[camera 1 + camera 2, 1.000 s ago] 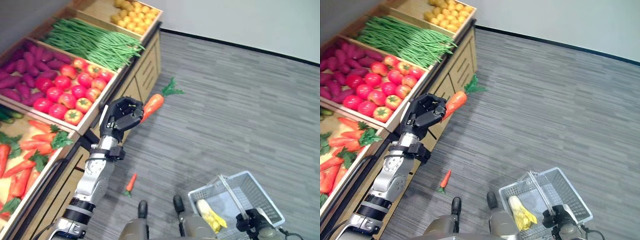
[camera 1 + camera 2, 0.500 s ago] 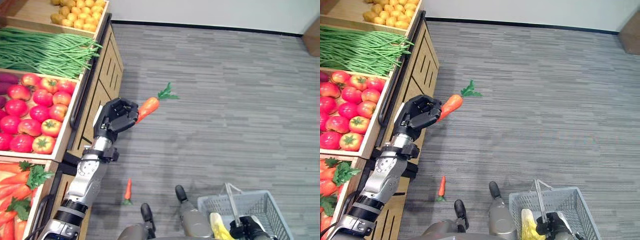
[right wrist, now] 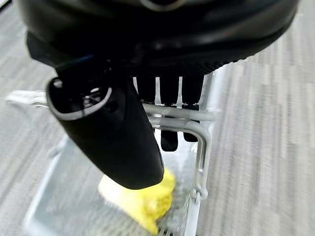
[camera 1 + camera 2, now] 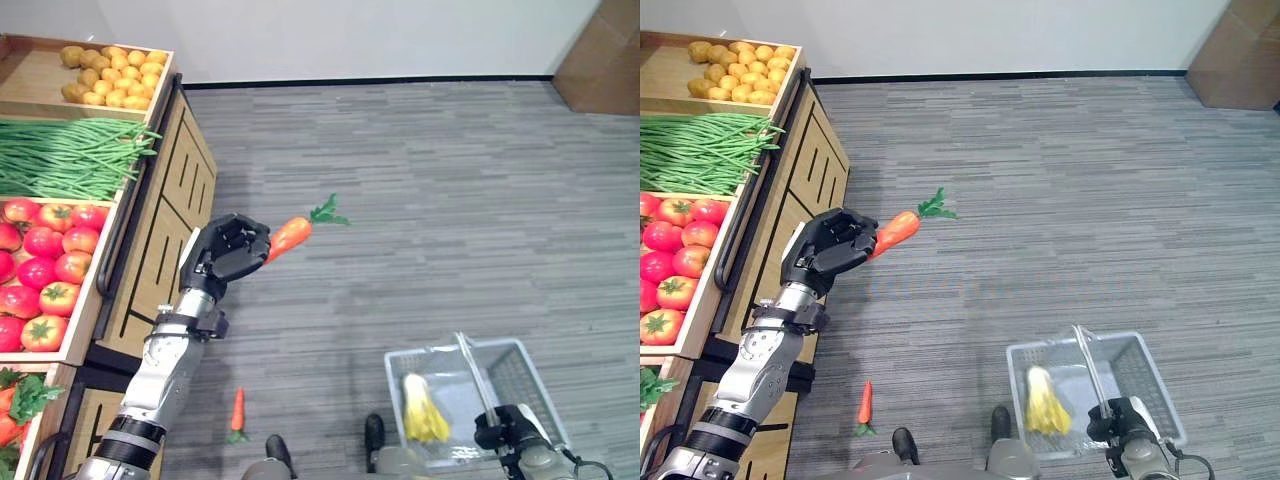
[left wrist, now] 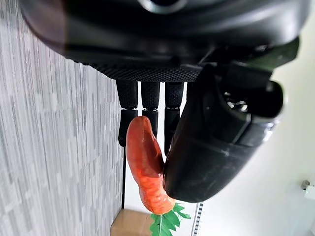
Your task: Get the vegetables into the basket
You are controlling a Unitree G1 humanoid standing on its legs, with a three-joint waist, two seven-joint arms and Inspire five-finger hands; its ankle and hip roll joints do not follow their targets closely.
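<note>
The room is bright, with soft, even light from above. The floor (image 4: 450,200) shows only faint shadows. Up close, the left hand (image 5: 216,142) and right hand (image 3: 108,132) look dark and blurry. The basket (image 3: 199,147) behind is fuzzy too.

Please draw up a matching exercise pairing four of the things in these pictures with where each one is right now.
Things:
1. large carrot
2. small carrot
3. yellow vegetable
4. basket handle

Places:
A. lying in the basket
B. lying on the floor
C. gripped by the right hand
D. gripped by the left hand

Pairs: 1-D, 2-B, 3-A, 4-C
</note>
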